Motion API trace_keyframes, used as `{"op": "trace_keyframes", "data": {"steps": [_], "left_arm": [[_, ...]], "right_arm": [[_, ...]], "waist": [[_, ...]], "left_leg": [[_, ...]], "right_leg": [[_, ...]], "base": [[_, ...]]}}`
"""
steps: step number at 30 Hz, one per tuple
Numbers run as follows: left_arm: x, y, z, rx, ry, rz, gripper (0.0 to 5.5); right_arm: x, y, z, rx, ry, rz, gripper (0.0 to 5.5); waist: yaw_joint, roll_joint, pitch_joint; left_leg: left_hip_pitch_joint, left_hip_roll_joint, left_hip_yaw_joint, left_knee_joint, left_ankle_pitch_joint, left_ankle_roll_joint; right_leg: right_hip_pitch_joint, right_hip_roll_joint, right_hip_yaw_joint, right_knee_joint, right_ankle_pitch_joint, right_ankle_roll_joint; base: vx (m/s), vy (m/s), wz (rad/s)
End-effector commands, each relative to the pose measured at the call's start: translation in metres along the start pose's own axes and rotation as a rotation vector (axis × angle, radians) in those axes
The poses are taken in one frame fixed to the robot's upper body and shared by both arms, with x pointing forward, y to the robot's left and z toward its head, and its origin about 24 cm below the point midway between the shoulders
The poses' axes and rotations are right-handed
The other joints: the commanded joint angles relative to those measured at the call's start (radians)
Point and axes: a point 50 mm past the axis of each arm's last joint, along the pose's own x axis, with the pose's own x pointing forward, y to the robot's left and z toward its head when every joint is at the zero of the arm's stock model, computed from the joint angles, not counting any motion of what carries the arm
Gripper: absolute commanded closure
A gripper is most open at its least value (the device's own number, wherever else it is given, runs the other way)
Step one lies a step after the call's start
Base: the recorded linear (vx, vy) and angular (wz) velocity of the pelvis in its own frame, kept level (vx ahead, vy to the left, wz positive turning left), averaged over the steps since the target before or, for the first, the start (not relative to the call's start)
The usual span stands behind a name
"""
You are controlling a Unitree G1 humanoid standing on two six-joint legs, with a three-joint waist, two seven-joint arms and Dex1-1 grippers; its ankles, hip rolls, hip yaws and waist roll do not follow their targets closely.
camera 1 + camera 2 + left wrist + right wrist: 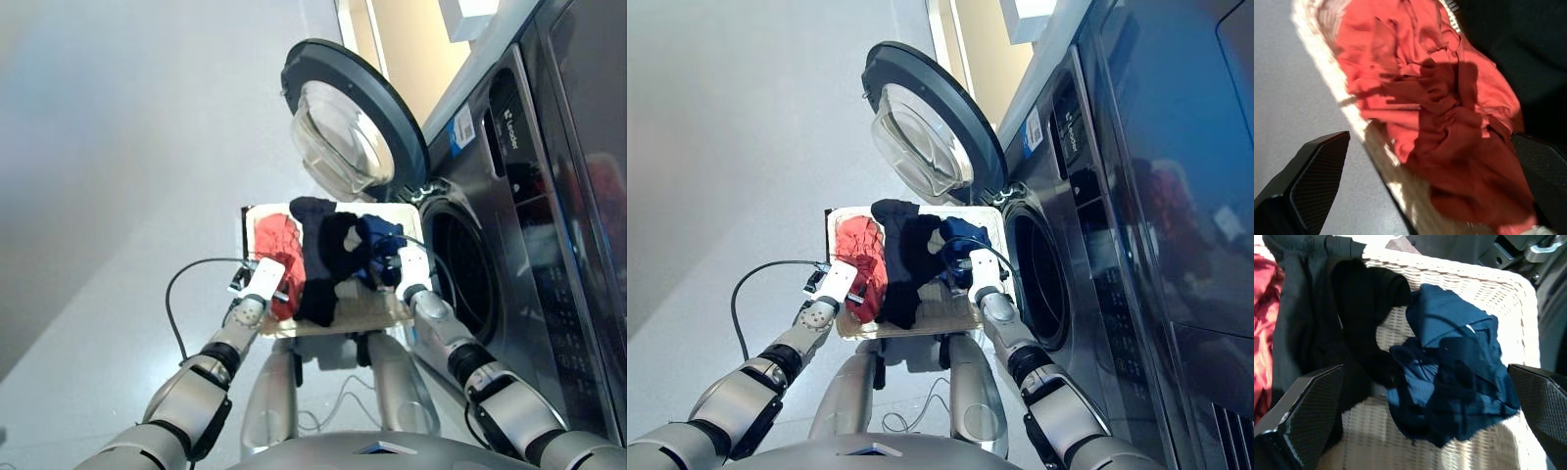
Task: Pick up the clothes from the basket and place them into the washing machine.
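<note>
All three clothes lie in the basket (1459, 276), none loaded. My right gripper (1420, 421) hangs spread wide over the navy garment (1454, 382), holding nothing; its fingers (1308, 406) flank the bunched cloth, which lies against the rim on the machine side. My left gripper (1415, 186) is likewise agape and empty, straddling the basket's rim beside the coral-red garment (1420, 98). From the head view, the black garment (328, 259) lies between the two, its tail drooping over the far rim toward 12 o'clock. The washing machine (509, 225) stands at 3 o'clock of the basket, drum hole (460, 264) exposed, door (348, 127) swung out at 12. Judgement: grasp the navy first. Descend onto the thickest fold, pinch cloth only, clear of wicker and the black sleeve, then lift high enough to clear the rim before swinging to 3.
</note>
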Motion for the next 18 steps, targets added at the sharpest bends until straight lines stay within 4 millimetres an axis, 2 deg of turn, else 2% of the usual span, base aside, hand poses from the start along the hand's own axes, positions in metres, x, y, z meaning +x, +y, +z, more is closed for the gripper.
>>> {"op": "trace_keyframes", "data": {"steps": [1,3,4,11,15,18], "left_arm": [[0.009,0.036,0.025,0.018,-0.077,0.116,0.00],[0.012,0.047,0.031,0.011,-0.076,0.146,0.00],[0.013,0.052,0.035,0.007,-0.079,0.158,0.00],[0.018,0.088,0.062,-0.008,-0.128,0.259,0.00],[0.019,0.104,0.069,-0.046,-0.126,0.295,0.00],[0.020,0.106,0.076,-0.059,-0.140,0.299,0.00]], "right_arm": [[0.008,0.021,0.041,0.045,-0.203,0.076,0.00],[0.010,0.024,0.050,0.048,-0.234,0.094,0.00],[0.010,0.025,0.053,0.050,-0.247,0.101,0.00],[0.010,0.034,0.087,0.086,-0.384,0.160,0.00],[0.009,0.039,0.098,0.109,-0.427,0.187,0.00],[0.006,0.040,0.101,0.124,-0.446,0.196,0.00]], "waist": [[-0.021,-0.038,-0.004],[-0.025,-0.038,-0.007],[-0.023,-0.033,-0.004],[-0.041,-0.033,-0.009],[-0.054,-0.037,-0.016],[-0.059,-0.033,-0.022]], "left_leg": [[-0.087,-0.034,0.012,0.209,-0.147,0.037],[-0.137,-0.036,0.009,0.242,-0.157,0.043],[-0.145,-0.029,0.004,0.263,-0.193,0.041],[-0.275,-0.028,0.003,0.322,-0.209,0.052],[-0.339,-0.026,-0.002,0.347,-0.215,0.056],[-0.364,-0.025,-0.001,0.364,-0.222,0.061]], "right_leg": [[0.010,-0.023,0.036,-0.074,0.014,0.114],[-0.032,-0.021,0.043,-0.053,0.006,0.113],[-0.042,-0.013,0.045,-0.030,-0.023,0.118],[-0.174,-0.004,0.060,0.023,-0.031,0.116],[-0.231,-0.001,0.064,0.036,-0.029,0.117],[-0.259,0.000,0.066,0.050,-0.030,0.117]], "base": [[0.000,0.000,0.000],[0.047,0.013,-0.030],[0.099,0.024,-0.065],[0.015,0.003,-0.010],[0.000,0.000,0.000],[0.000,0.000,0.000]]}}
